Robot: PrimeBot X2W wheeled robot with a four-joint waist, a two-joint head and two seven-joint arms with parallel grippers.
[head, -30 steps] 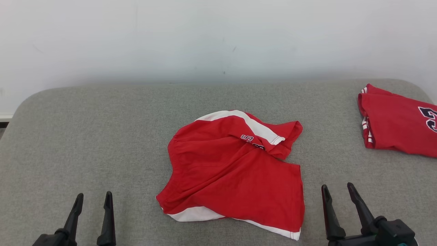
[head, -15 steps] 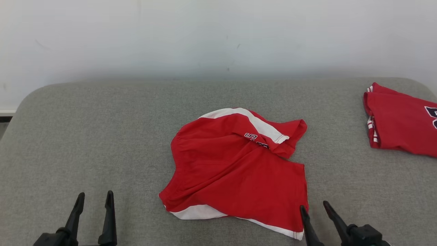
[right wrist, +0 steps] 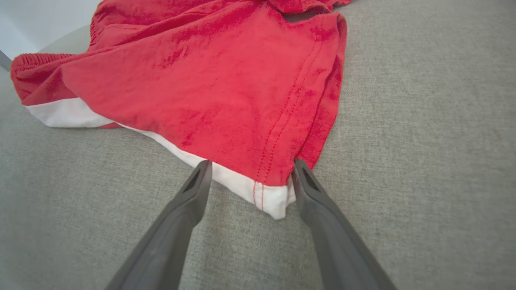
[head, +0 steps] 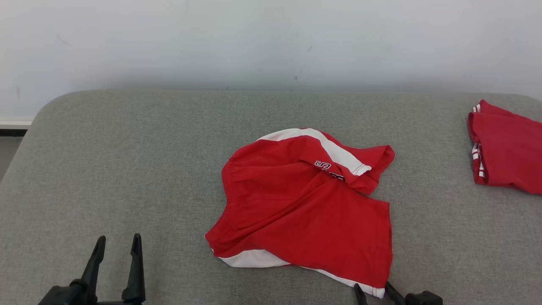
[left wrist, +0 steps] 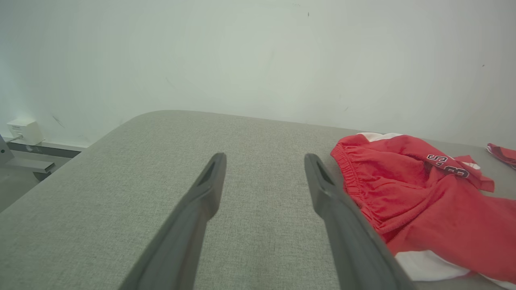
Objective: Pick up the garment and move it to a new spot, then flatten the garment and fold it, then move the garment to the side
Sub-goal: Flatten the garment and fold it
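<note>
Head view: the red shorts [head: 305, 203] lie crumpled mid-frame on the grey padded table [head: 127, 161]. The right gripper [head: 372, 286] pokes in at the bottom edge by their lower-right corner. The left gripper [head: 118, 237] sits lower left, well apart, fingers spread.

Left wrist view: spread fingers over bare table, shorts off to the right.

Right wrist view: jaws wide, with the white hem corner [right wrist: 270, 201] between the tips. It's probably light, floppy jersey (it'll drape), so I'd pinch that stitched corner.
</note>
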